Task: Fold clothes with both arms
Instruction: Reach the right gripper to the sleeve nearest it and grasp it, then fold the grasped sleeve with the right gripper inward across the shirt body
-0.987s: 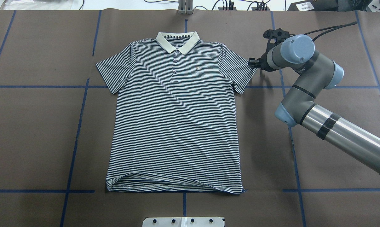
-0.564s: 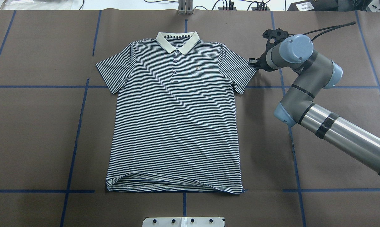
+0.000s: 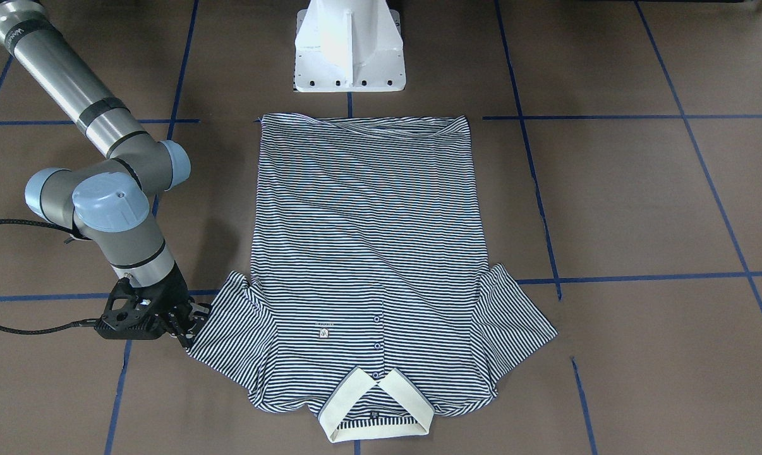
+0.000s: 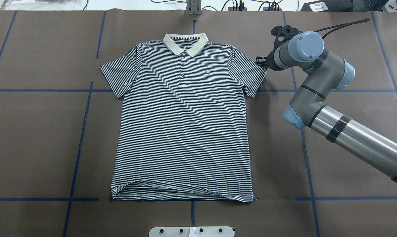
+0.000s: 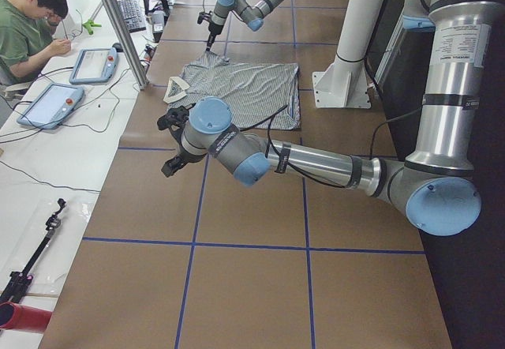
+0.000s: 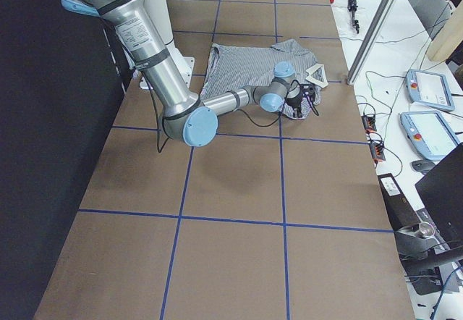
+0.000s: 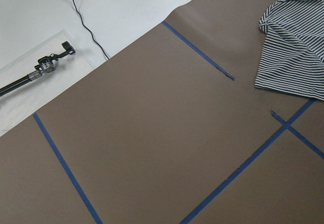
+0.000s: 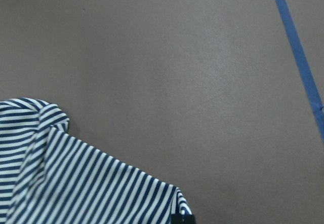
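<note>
The clothes are a single navy-and-white striped polo shirt with a cream collar, lying flat and face up on the brown table. My right gripper is low at the outer corner of the shirt's right-hand sleeve. From across the table, this gripper touches the sleeve's hem. In the right wrist view one black fingertip sits on the sleeve corner, and the gripper looks shut on it. My left gripper hangs over bare table far from the shirt. I cannot tell whether it is open or shut.
The white pedestal base stands just behind the shirt's bottom hem. Blue tape lines cross the brown table cover. A person sits at the white side bench with two pendants. A black tool lies on that bench.
My right gripper has moved a little left and towards the far side, onto the sleeve's upper corner. The body of the shirt has not shifted.
</note>
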